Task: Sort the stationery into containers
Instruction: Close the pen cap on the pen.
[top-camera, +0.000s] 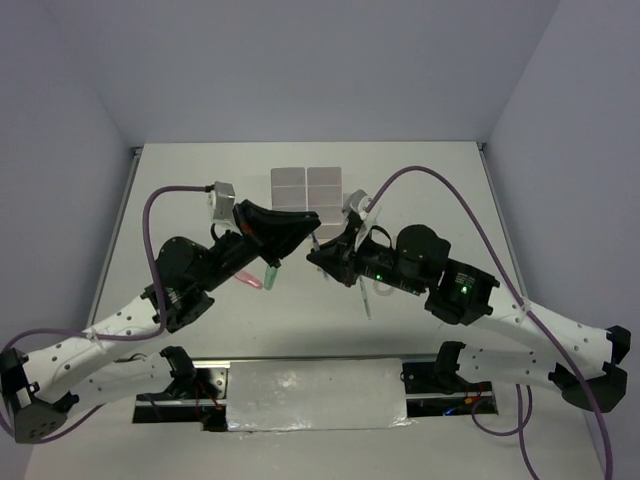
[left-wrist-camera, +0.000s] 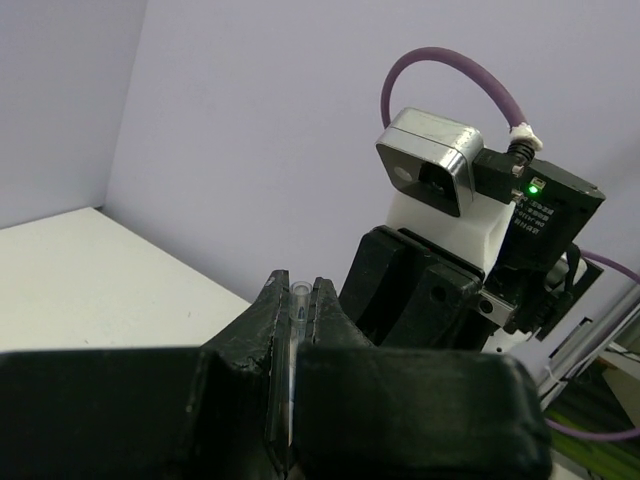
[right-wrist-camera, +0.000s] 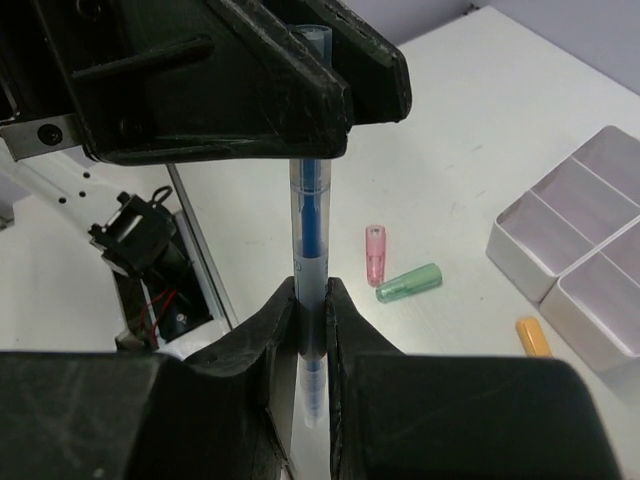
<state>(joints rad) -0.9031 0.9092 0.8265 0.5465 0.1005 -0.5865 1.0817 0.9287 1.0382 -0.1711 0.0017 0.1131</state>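
A clear thin pen (right-wrist-camera: 310, 230) with a blue core is held between both arms above the table. My right gripper (right-wrist-camera: 312, 300) is shut on its lower barrel. My left gripper (left-wrist-camera: 300, 300) is shut on its other end, whose clear tip (left-wrist-camera: 301, 292) pokes out between the fingers. In the top view both grippers meet near the table's middle, the left (top-camera: 303, 236) and the right (top-camera: 320, 256), just in front of the white containers (top-camera: 305, 188). On the table lie a pink marker (right-wrist-camera: 375, 255), a green marker (right-wrist-camera: 408, 283) and an orange marker (right-wrist-camera: 533, 336).
The containers' near corner (right-wrist-camera: 520, 262) is at the right in the right wrist view, with the orange marker beside it. A thin pale pen (top-camera: 365, 298) lies under the right arm. The right arm's wrist camera (left-wrist-camera: 430, 160) is in the upper right of the left wrist view.
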